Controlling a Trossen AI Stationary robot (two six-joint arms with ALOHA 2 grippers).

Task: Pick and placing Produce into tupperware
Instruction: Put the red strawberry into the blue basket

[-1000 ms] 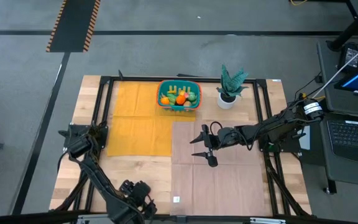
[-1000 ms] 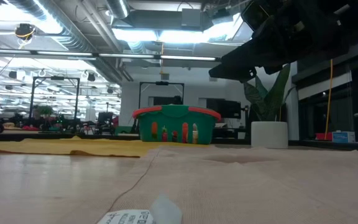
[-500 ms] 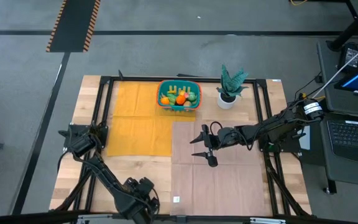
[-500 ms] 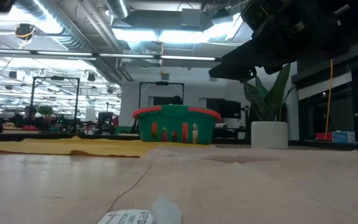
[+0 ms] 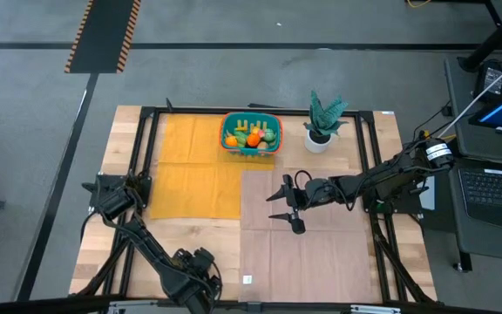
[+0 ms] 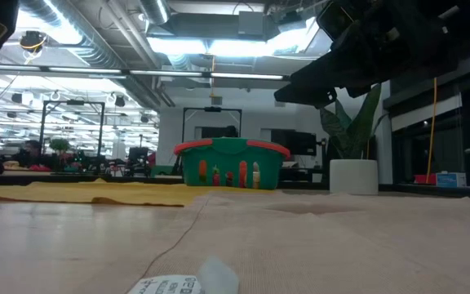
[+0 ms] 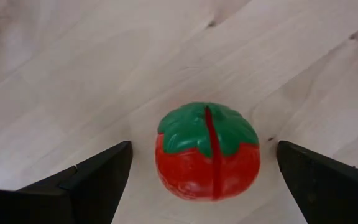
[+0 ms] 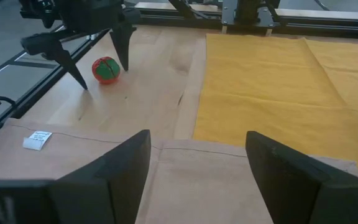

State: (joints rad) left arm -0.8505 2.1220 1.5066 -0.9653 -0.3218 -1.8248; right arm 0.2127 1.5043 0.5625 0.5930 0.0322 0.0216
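The left jaws (image 7: 204,171) stand wide apart at the near edge of the counter (image 5: 120,148), poised over a red toy tomato (image 7: 207,151) with a green leafy cap. The tomato lies on bare wood between the two dark fingers (image 7: 89,180), and neither finger touches it. From the right wrist view the same pair shows farther off: the left gripper (image 8: 101,59) points down with its tips astride the tomato (image 8: 106,70), close above the wood. A small white label (image 8: 36,139) lies on the counter nearby, beside the edge of a tan cloth (image 5: 308,253).

Farther in, the right jaws (image 5: 283,206) hang over that tan cloth near the middle of the counter, parted and holding nothing; the right arm reaches in from the right side.

Beyond them a yellow cloth (image 5: 190,166) covers the far left part of the counter. At its far edge sits the teal basket (image 5: 251,133) with an orange-red rim, already holding a heap of yellow, orange, red and green produce (image 5: 253,135). In the low view the basket (image 6: 231,164) stands upright on the yellow cloth. Just to its right stands a potted green plant (image 5: 323,122) in a white pot, apart from the basket.
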